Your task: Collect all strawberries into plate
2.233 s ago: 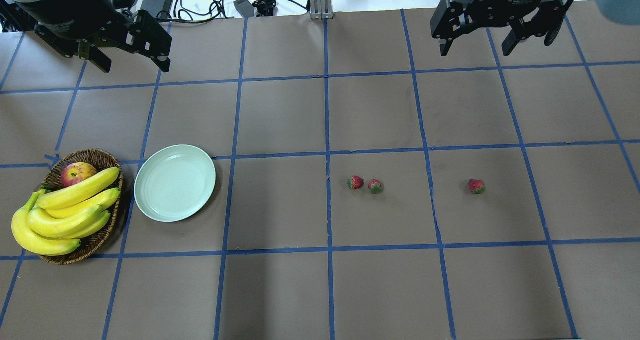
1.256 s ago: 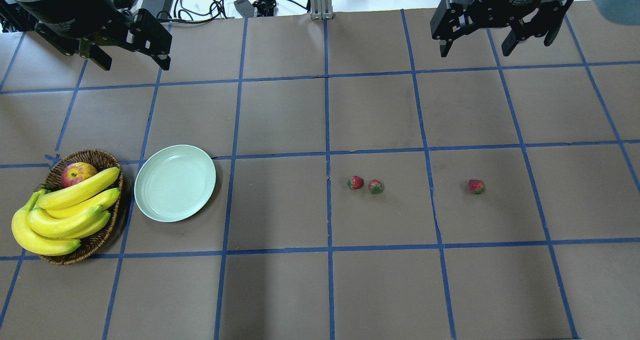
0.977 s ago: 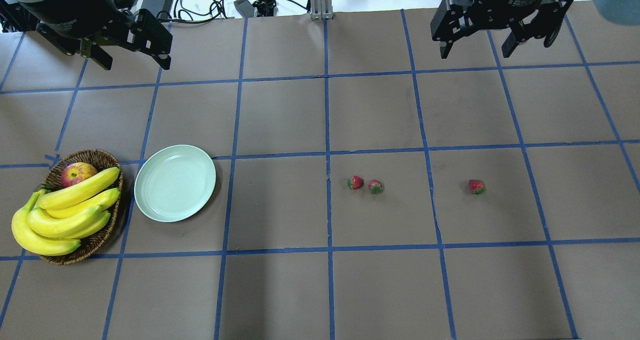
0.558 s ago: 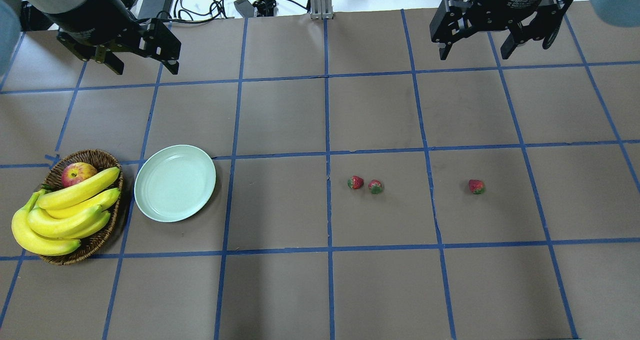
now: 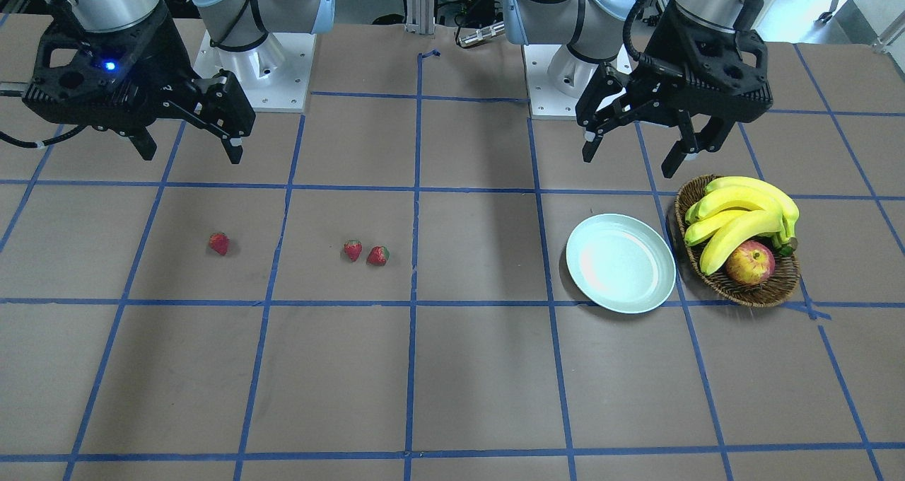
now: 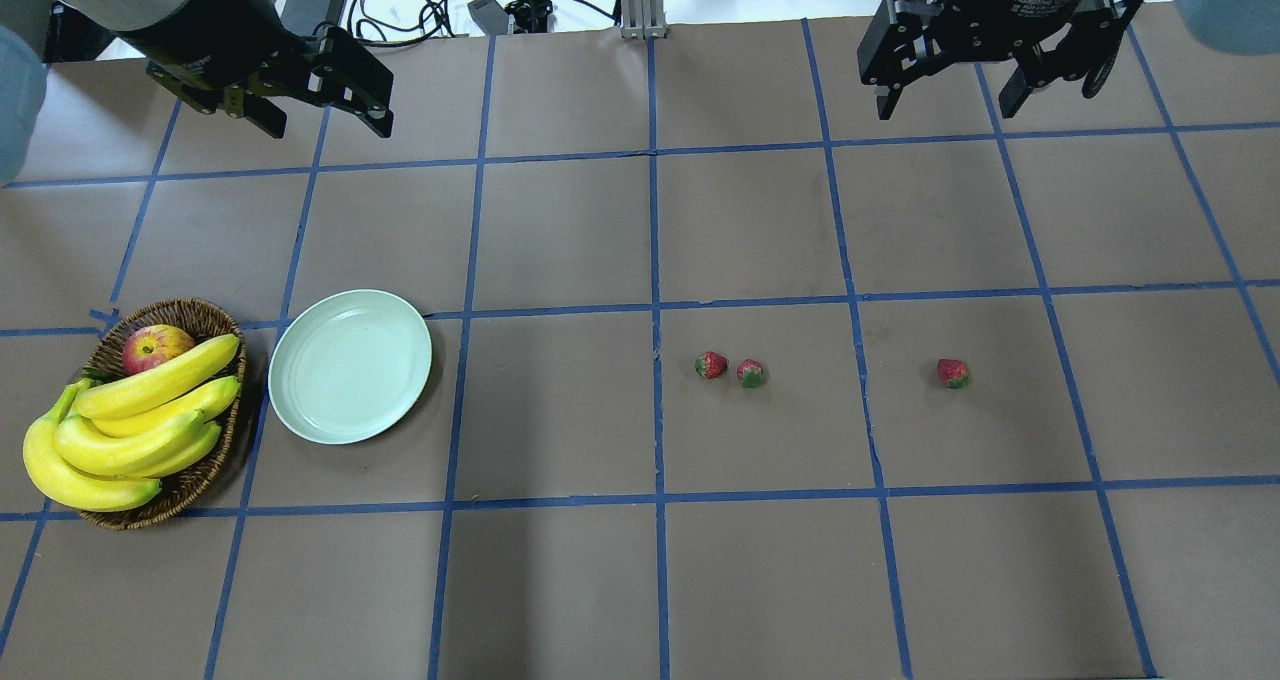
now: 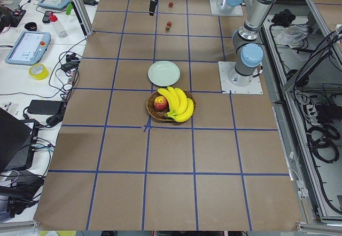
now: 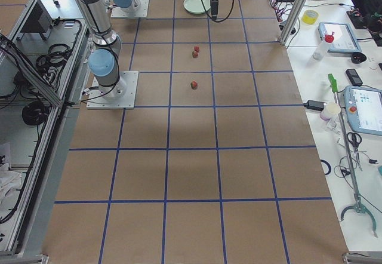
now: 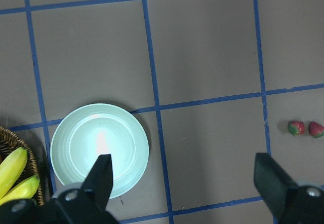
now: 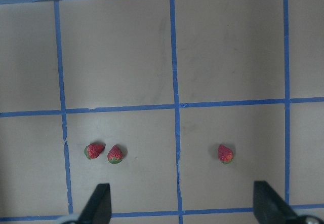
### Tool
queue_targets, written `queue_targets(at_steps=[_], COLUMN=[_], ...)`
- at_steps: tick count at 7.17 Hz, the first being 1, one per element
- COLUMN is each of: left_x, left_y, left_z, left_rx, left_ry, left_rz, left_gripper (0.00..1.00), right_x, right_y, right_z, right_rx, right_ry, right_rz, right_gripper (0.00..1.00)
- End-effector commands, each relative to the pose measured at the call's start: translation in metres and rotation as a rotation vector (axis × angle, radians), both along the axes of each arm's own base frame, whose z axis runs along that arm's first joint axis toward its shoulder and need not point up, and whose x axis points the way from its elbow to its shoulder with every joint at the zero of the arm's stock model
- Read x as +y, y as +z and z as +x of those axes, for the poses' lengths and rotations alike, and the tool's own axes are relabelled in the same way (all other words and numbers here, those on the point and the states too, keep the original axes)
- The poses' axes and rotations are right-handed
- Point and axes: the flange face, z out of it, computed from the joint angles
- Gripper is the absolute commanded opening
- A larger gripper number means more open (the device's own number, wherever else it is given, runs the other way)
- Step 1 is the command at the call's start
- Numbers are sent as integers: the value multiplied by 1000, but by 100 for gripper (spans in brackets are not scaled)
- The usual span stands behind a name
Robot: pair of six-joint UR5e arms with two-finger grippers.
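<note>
Brown paper counter (image 6: 560, 240) w/ blue tape grid, seen from overhead. Left gripper (image 6: 325, 125) hangs over the far-left squares, jaws spread wide, holding nothing. Right gripper (image 6: 943, 110) hangs over the far-right squares, jaws likewise wide apart & empty. Both grippers are well apart from the fruit.

Plate (image 6: 350, 367), pale mint & glossy, sits left of centre, nearer than the left gripper. Wicker basket (image 6: 190, 312) is just beside it on the left; rims v. close, can't tell if touching. Basket holds bananas (image 6: 140, 410), w/ an apple (image 6: 155, 346) at its far edge.

Left strawberry (image 6: 711, 365) & mid strawberry (image 6: 751, 373) sit as a tight pair just right of the centre tape line; touching or not, can't tell. Right strawberry (image 6: 953, 373) lies further right, one square over, well apart from the pair. All 3 are on the counter, off the plate, roughly level w/ it in one left-right row.

Left wrist cam: plate partly behind one finger, pair at the frame's right edge. Right wrist cam: all 3 in frame, pair at left, single at right.
</note>
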Motion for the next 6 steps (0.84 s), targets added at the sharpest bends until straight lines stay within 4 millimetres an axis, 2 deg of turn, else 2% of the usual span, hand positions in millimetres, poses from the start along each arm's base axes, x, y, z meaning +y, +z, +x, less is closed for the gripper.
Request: queue_targets(at_steps=[1,2,3,4,5,6], left_x=[0,-3,0,9,11,14], left_y=[3,5,4,11,6,10], left_z=[6,3,3,3,3,2], left_rx=[5,9,3,-17,-20,-21], left_ry=[18,23,12,16,16,15], left_rz=[19,24,29,47,76,78], left_gripper=[100,100,100,100,100,100], right_x=[-1,-1,-1,0,-1,-1], right_y=[-2,-2,-2,-3,-3,-2], right_z=[0,0,-1,1,0,0], right_rx=[0,-1,1,1,1,1], right_ry=[-1,-3,-6,-3,-1,0], right_rz=[3,5,5,10,8,7], right_gripper=[100,100,100,100,100,100])
